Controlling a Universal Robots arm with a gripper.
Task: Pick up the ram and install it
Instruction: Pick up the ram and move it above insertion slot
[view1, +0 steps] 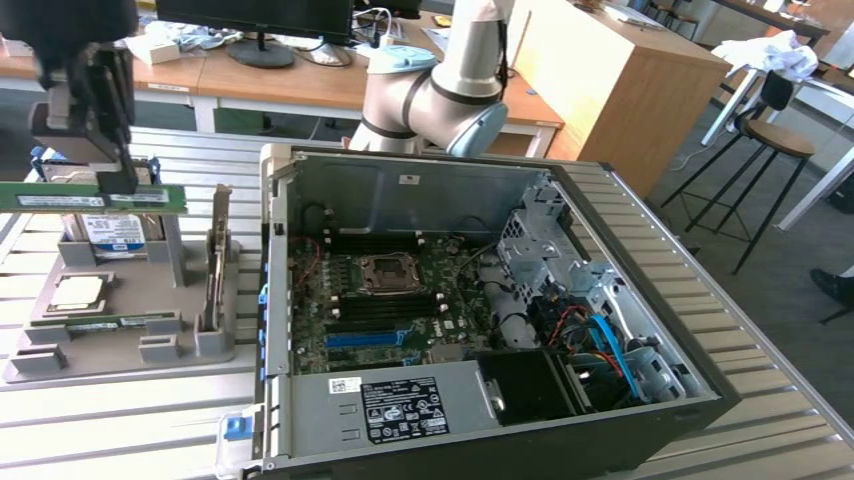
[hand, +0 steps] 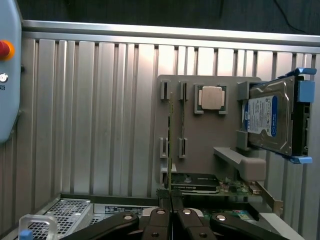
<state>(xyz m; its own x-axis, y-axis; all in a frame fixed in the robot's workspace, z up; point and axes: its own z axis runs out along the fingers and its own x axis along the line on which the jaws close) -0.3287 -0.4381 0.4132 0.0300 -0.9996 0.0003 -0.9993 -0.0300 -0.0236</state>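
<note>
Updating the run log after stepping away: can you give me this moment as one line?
fingers: shut on ram | ram: held level over tray | computer case: open, ram not in it

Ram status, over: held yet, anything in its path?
Pincer shut on the ram. Ram level, held above the grey holder. Upright card stands between it and the open case.

We see the ram (view1: 54, 198) green with a pale label, the gripper (view1: 123, 183) black, the holder (view1: 120, 355) plain grey, the hard drive (hand: 262, 117) silver with a blue and white label, the table (hand: 100, 115) silver with ribbed stripes, and a blue slot (view1: 363, 338) on the green motherboard (view1: 400, 305).
</note>
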